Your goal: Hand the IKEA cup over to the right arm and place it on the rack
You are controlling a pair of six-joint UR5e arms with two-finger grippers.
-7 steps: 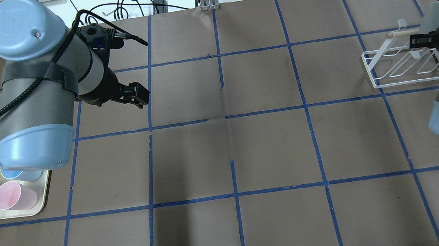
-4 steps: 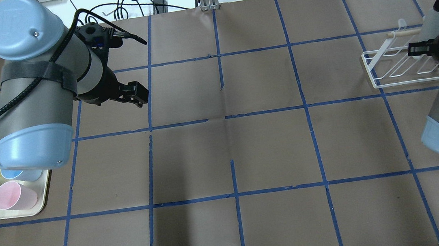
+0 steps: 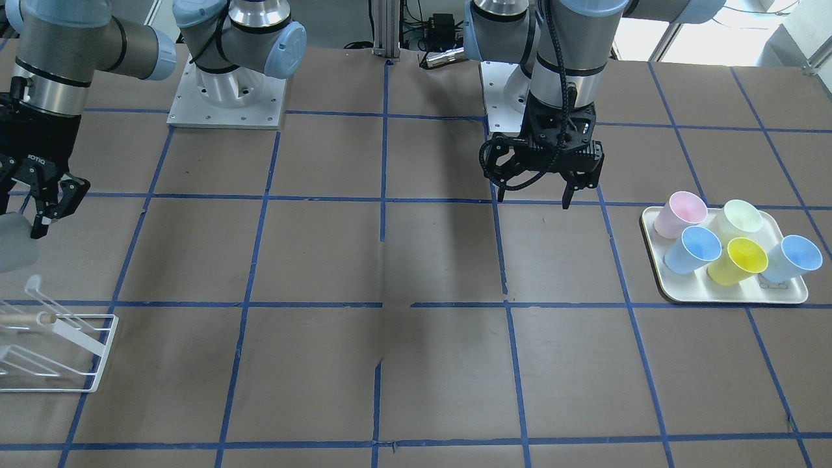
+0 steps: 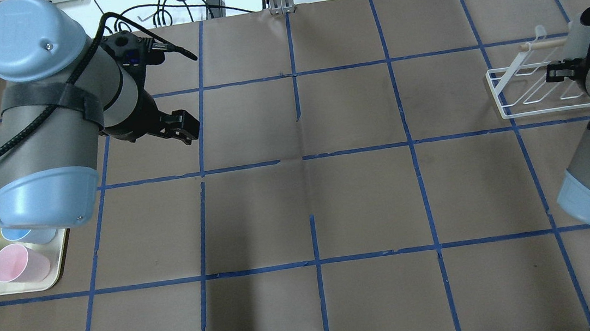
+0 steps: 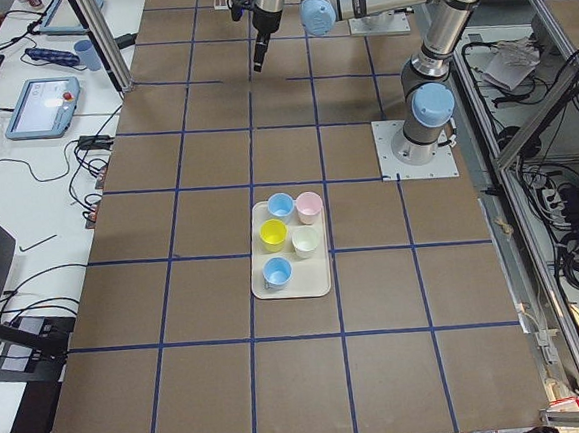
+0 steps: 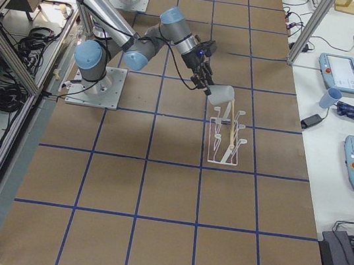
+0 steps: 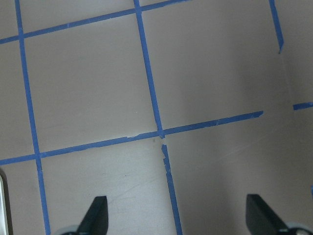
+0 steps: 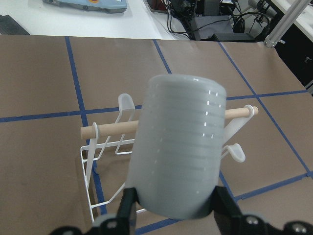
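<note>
Right hand [image 8: 175, 208] clamps the pale-grey plastic tumbler [image 8: 178, 156], likely light and slippery, by its side walls above the white wire rack [image 8: 112, 129].

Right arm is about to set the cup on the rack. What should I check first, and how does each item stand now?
1. Grip on the cup: ok. The right hand clamps it, with a finger on each side.
2. Cup above the rack: ok. It hangs tilted over it.
3. Cup's mouth facing a prong: cannot tell.
4. Prongs free: ok. No other cup shows on them.
5. Left hand out of the way: ok. It is open, empty and far from the rack.
</note>
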